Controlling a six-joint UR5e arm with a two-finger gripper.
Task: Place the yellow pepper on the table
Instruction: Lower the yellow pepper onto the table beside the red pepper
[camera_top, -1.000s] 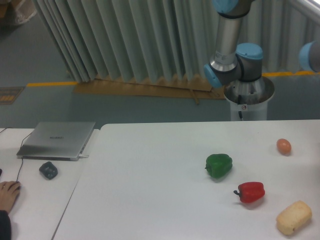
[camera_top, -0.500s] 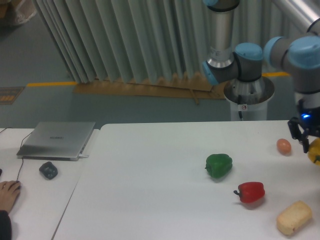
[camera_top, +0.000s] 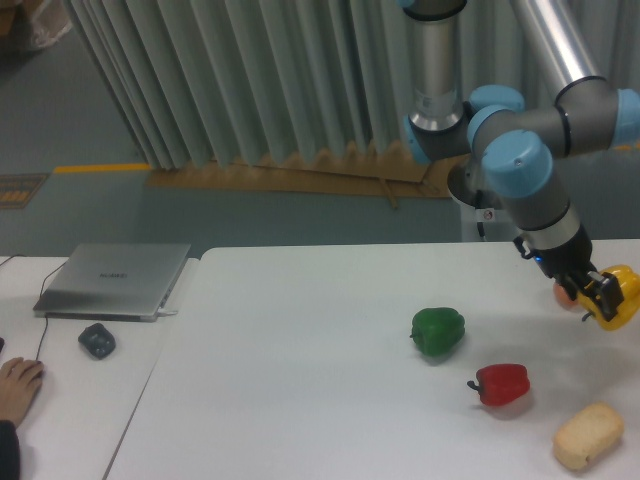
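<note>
My gripper (camera_top: 603, 299) is at the right edge of the view, tilted toward the right and shut on the yellow pepper (camera_top: 619, 297). The glossy pepper hangs well above the white table (camera_top: 300, 380) and is partly cut off by the frame edge. The arm's blue-jointed wrist (camera_top: 515, 165) reaches down to it from the upper middle.
A green pepper (camera_top: 438, 331), a red pepper (camera_top: 501, 384) and a pale beige bread-like block (camera_top: 588, 435) lie on the right half of the table. An orange egg-like object (camera_top: 564, 294) sits half hidden behind the gripper. A laptop (camera_top: 115, 279), mouse (camera_top: 97, 341) and a hand (camera_top: 17, 385) are on the left desk.
The arm has swung into view from the right. The gripper with the yellow pepper moved left and down, now in front of the orange object.
</note>
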